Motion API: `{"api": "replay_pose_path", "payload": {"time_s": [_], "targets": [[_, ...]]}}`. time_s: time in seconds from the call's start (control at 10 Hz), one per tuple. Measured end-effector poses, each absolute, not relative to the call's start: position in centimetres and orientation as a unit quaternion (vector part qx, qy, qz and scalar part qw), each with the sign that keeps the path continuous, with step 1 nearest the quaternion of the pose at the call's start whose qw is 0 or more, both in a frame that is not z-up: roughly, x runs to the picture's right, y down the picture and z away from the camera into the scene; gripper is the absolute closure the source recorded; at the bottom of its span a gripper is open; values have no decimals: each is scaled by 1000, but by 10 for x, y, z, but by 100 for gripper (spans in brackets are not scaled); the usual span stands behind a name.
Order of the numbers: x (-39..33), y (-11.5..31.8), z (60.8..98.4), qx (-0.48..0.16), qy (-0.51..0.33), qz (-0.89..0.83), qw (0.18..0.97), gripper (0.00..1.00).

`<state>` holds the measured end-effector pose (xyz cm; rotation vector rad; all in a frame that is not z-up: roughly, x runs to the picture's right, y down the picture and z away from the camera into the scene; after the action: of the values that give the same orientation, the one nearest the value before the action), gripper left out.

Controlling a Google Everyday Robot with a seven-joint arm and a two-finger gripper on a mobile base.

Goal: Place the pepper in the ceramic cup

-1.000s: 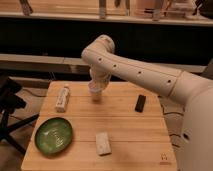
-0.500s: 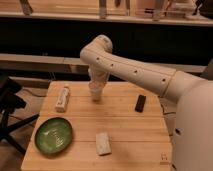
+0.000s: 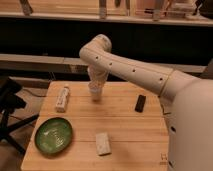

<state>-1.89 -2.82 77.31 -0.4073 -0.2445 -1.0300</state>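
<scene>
Pepper first: I cannot pick it out anywhere on the table (image 3: 137, 135). My best guess is that it is hidden in or right under the gripper (image 3: 95, 86), though the view there is too poor for me to be sure. The gripper hangs straight down on the arm directly above the ceramic cup (image 3: 95, 96), well above its rim, with its fingers pressed together.

The white bottle (image 3: 62, 97) lies on its side to the left of the cup. A small dark object (image 3: 140, 103) lies to the cup's right. The green plate (image 3: 53, 134) is nearer the camera than the cup and to its left, and the pale block (image 3: 103, 143) is nearer the camera, almost straight in front of the cup.

I judge this to be the placing step: the hand is lined up over the cup and the release is not yet made. Next I want the hand centred over the opening and low enough that the pepper falls inside and does not bounce off the rim. Then I spread the fingers and lift straight up, so I do not knock the cup over.
</scene>
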Motion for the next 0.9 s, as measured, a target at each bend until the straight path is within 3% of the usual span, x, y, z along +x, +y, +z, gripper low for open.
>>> {"api": "replay_pose_path", "payload": {"time_s": [0.9], "targets": [[-24,-32,796,-187,-123,-496,839,99]]}}
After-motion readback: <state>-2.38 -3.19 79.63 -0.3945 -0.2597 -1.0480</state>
